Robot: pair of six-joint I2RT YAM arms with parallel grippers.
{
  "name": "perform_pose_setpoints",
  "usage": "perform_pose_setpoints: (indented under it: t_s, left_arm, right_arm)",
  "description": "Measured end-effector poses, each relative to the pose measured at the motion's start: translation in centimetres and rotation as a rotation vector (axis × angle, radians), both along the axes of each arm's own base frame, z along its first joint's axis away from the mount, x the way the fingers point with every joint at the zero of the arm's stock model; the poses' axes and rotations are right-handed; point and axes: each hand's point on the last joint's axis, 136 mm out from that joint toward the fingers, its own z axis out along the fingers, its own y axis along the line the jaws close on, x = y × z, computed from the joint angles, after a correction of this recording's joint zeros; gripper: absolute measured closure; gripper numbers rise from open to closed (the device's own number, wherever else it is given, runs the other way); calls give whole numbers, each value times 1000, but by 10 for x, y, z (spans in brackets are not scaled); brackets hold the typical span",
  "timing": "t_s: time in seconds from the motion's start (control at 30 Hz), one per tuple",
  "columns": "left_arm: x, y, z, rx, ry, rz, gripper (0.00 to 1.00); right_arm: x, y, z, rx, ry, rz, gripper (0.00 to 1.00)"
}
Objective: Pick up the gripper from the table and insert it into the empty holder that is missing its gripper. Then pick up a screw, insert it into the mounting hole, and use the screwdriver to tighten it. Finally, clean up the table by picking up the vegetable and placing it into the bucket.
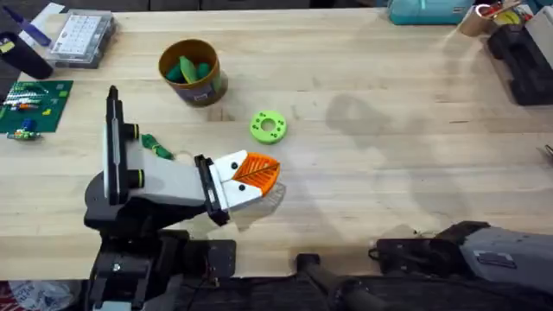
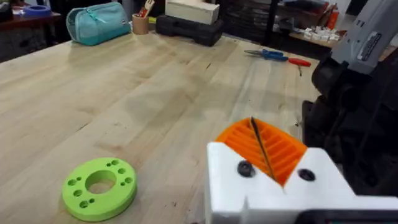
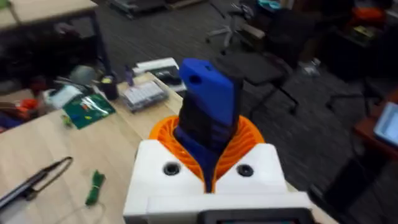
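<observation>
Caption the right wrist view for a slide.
Right tool clamping the blue screwdriver between its orange pads, the green vegetable lying on the table beyond.

The overhead view looks down on the table [image 1: 363,130]; the left wrist view sits low and the right one high, seemingly sharing that tabletop.

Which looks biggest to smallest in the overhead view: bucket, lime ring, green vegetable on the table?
1. bucket
2. lime ring
3. vegetable, slim and partly beside the left arm, so slightly unsure
</observation>
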Motion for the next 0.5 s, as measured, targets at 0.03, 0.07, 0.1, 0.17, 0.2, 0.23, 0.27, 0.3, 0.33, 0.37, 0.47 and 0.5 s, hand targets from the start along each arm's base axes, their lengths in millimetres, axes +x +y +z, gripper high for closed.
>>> perform_pose_setpoints:
  t_s: [0.03, 0.07, 0.1, 0.17, 0.2, 0.23, 0.27, 0.3, 0.33, 0.37, 0.47, 0.5]
  left_arm:
    - [0, 0, 0, 0, 0, 0, 987]
    - [0, 0, 0, 0, 0, 0, 987]
    - [0, 0, 0, 0, 0, 0, 987]
    - [0, 0, 0, 0, 0, 0, 987]
    - [0, 0, 0, 0, 0, 0, 987]
    - [0, 0, 0, 0, 0, 0, 987]
    - [0, 0, 0, 0, 0, 0, 987]
    - [0, 0, 0, 0, 0, 0, 987]
    - [0, 0, 0, 0, 0, 0, 987]
    - [0, 0, 0, 0, 0, 0, 987]
    - [0, 0, 0, 0, 0, 0, 987]
    - [0, 0, 0, 0, 0, 0, 987]
  right_arm:
    - [-5, 7, 4, 9, -12, 27, 975]
    - [-10, 15, 7, 17, -23, 56, 975]
    - [-16, 23, 10, 25, -33, 89, 975]
    - [-29, 37, 16, 42, -52, 156, 975]
    - [-36, 45, 20, 52, -61, 193, 975]
    - [-43, 51, 22, 60, -68, 227, 975]
    - [-50, 57, 25, 68, -73, 259, 975]
    - [-56, 62, 26, 72, -77, 291, 975]
    - [-61, 66, 26, 75, -74, 315, 975]
    - [-67, 71, 26, 75, -71, 339, 975]
    - [-82, 82, 21, 68, -49, 400, 975]
    - [-86, 85, 20, 66, -43, 416, 975]
